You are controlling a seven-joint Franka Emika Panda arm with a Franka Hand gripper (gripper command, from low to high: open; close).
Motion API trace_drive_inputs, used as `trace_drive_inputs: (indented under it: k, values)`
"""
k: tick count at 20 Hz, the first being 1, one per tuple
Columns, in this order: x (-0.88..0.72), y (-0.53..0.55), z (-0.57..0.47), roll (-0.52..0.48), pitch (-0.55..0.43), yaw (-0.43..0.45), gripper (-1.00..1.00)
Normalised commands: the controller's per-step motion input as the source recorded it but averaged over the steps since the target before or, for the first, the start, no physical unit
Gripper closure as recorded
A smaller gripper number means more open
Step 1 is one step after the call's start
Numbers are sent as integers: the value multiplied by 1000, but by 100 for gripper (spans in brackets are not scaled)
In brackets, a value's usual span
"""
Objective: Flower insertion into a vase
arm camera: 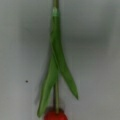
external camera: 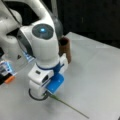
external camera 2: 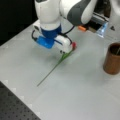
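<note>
1. Your flower [external camera 2: 58,62] lay flat on the worktop [external camera 2: 82,90], well apart from the vase [external camera 2: 112,60]; insertion was not done.
2. Your gripper [external camera 2: 65,51] hung low over the flower's leafy end, wrist pointing down.
3. Fingers: cannot tell whether apart or clamped.
4. Wrist view showed the leaves [arm camera: 58,67] and the red bloom [arm camera: 55,115].

A pale grey table [external camera: 100,75] is spreading out under and around the pincer in both front views, with darkness [external camera: 95,15] lying behind it and a black perforated board [external camera 2: 15,107] edging it.
</note>
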Motion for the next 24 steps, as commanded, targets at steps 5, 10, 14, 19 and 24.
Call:
trace_drive_inputs:
  k: [5,10,14,19,24]
  values:
    - [43,100,-325,-72,-38,57,-100]
    - [42,43,-226,-56,-70,38,-100]
    - [12,-3,-187,-34,-72,35,-100]
    - [17,-4,-261,-7,-67,-11,-100]
    - [17,5,-203,25,-53,-40,-100]
